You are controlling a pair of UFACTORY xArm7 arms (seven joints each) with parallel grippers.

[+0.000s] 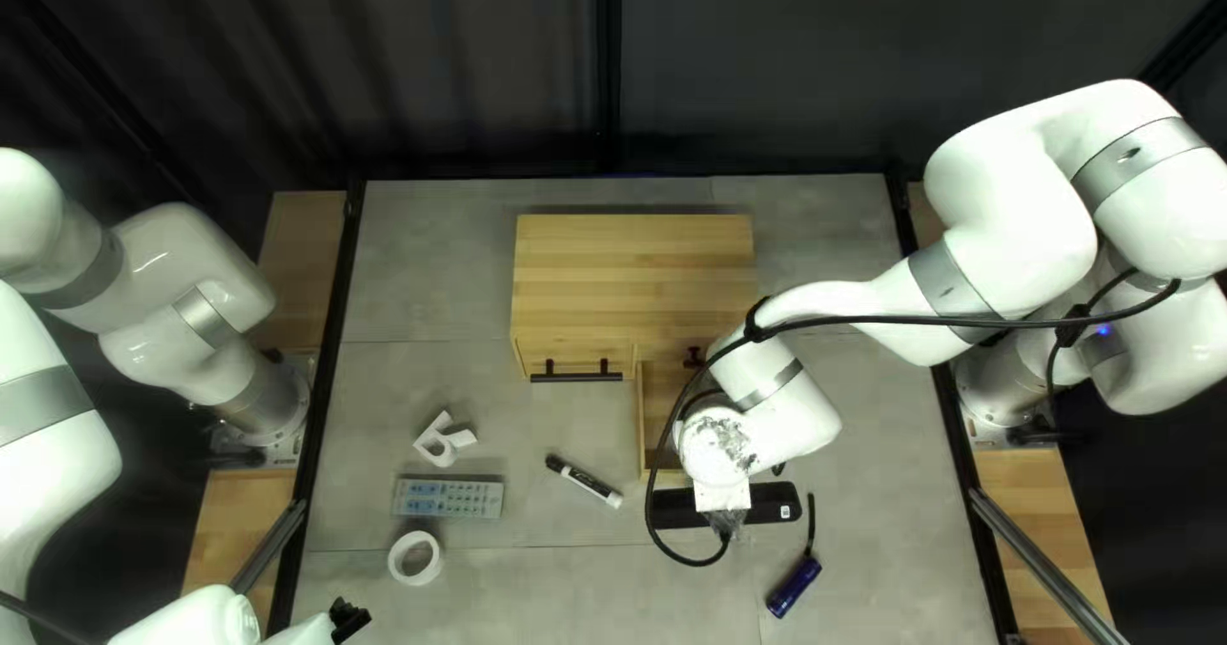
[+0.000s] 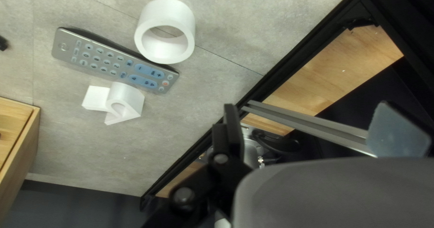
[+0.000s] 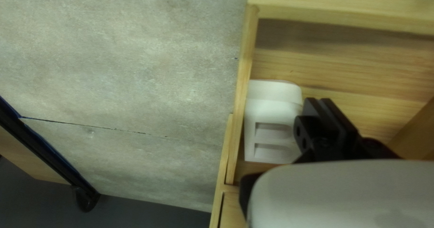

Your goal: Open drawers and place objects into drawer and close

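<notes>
The wooden drawer cabinet (image 1: 633,271) stands mid-table, its left drawer closed behind a black handle (image 1: 576,370). Its right drawer (image 1: 655,405) is pulled out toward the near edge. My right gripper (image 3: 317,107) reaches down inside that drawer (image 3: 239,95), fingers shut together. A white ribbed block (image 3: 271,126) lies on the drawer floor against the fingers' side; whether they pinch its edge is hidden. My left gripper (image 2: 313,126) hangs open and empty off the table's near left corner (image 1: 350,618).
On the table lie a white bracket (image 1: 443,437), a grey remote (image 1: 448,497), a white tape ring (image 1: 414,557), a marker (image 1: 583,481), a long black bar (image 1: 767,509) and a blue flashlight (image 1: 794,586). The left wrist view shows the remote (image 2: 112,63), ring (image 2: 165,31) and bracket (image 2: 115,102).
</notes>
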